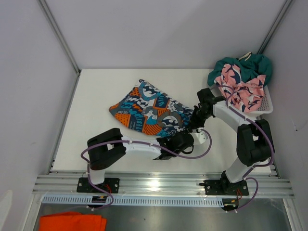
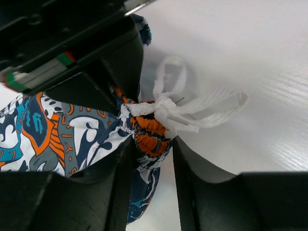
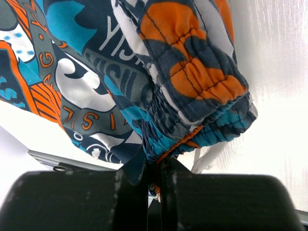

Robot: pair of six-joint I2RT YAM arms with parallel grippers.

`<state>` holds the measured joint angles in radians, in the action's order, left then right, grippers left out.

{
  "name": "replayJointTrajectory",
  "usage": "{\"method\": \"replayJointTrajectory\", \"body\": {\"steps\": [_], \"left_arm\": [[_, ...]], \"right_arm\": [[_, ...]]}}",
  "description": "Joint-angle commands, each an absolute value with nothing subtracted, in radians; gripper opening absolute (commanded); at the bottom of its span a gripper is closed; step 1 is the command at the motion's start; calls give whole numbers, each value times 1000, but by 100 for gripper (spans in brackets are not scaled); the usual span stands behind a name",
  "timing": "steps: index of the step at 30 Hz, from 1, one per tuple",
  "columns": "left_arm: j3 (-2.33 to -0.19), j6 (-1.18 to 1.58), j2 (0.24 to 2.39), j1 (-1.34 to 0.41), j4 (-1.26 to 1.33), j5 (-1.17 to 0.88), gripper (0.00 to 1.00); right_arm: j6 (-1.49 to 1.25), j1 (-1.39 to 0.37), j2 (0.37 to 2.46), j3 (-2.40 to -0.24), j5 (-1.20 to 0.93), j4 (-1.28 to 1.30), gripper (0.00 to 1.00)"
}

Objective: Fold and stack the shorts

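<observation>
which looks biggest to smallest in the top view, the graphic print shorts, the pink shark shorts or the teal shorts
1. graphic print shorts, spread out, clearly the largest.
2. pink shark shorts and teal shorts: about alike. Both are bunched and overlapping in the basket, so not ranked.

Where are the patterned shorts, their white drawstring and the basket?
patterned shorts (image 1: 144, 108), overhead view, middle of the spread fabric
white drawstring (image 2: 163, 109), left wrist view, on its knot
basket (image 1: 268, 103), overhead view, its white right rim
</observation>
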<state>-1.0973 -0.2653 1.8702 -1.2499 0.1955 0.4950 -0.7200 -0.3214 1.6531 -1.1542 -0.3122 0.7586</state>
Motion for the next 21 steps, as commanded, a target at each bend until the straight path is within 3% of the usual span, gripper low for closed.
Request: {"method": "replayJointTrajectory", "body": {"steps": [1, 6, 14, 17, 20, 21], "left_arm": [[-1128, -296, 1881, -1252, 187, 509, 40], [-1077, -293, 1845, -1255, 189, 463, 62], [-1028, -304, 1841, -1261, 202, 439, 70], [-1066, -319, 1890, -1261, 193, 509, 64], [-1107, -328, 1954, -1261, 201, 561, 46], [-1111, -325, 1962, -1261, 222, 577, 35]], "right_arm": [[-696, -311, 1654, -1180, -365, 782, 2], [-687, -302, 1661, -1186, -382, 779, 2], [-660, -287, 1667, -1183, -406, 782, 2], [-650, -279, 1664, -1183, -416, 788, 2], [-641, -273, 1654, -1183, -422, 798, 3], [-640, -272, 1648, -1180, -420, 799, 3]]}}
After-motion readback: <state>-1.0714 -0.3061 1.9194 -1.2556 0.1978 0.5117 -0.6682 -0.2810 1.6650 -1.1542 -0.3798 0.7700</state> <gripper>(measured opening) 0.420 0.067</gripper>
